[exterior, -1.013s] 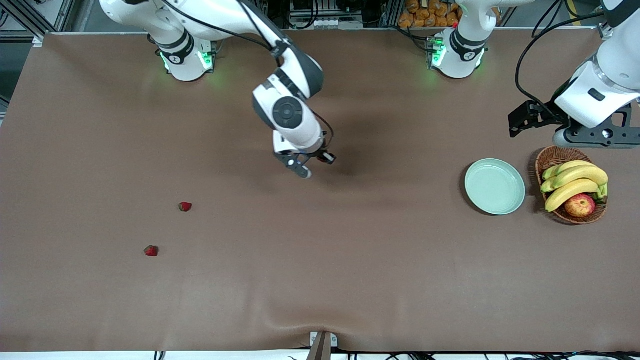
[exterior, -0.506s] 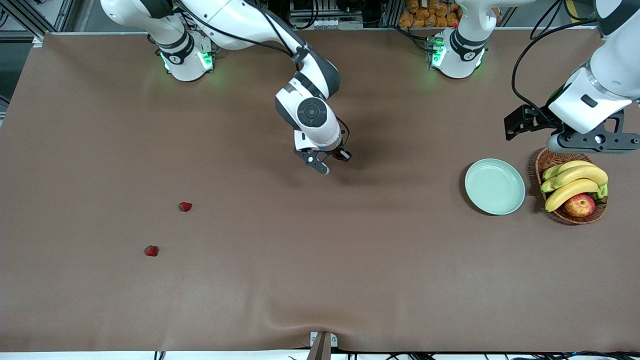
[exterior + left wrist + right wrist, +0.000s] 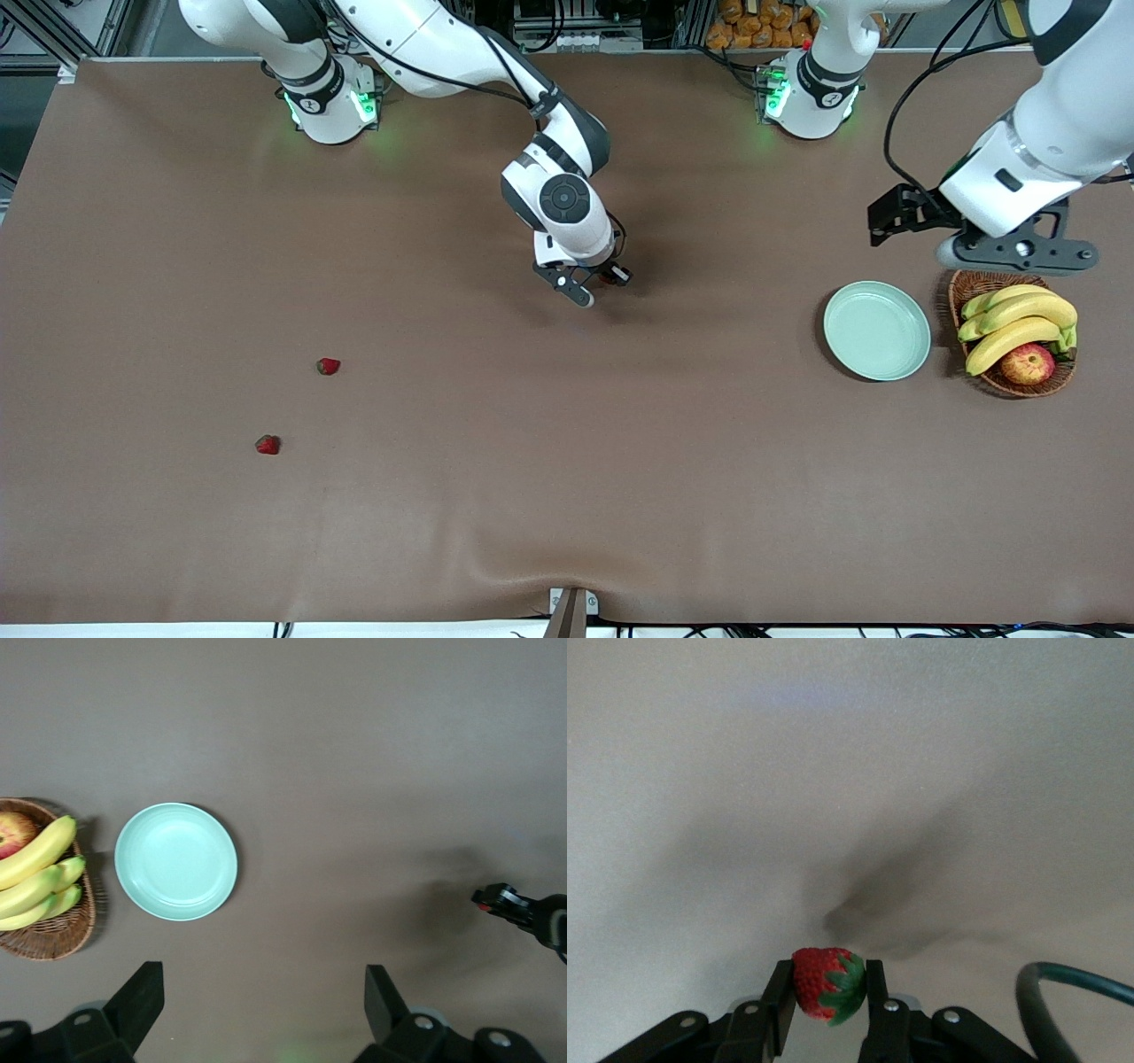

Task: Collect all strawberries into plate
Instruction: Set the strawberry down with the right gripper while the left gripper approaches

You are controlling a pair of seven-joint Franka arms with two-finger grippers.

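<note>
Nearest you, two strawberries lie low in the frame's lower-left on the counter. Mid-frame, the right end effector pinches a third strawberry over bare counter. Toward the frame's right edge, the plate sits beside the basket; above it, the left end effector hangs fully open.

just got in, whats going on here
The right gripper is shut on a strawberry, carrying it over the bare middle of the table. The plate beside the fruit basket has no berries in it. Two more strawberries lie toward the right arm's end. The left gripper hangs open over the table near the plate.
</note>
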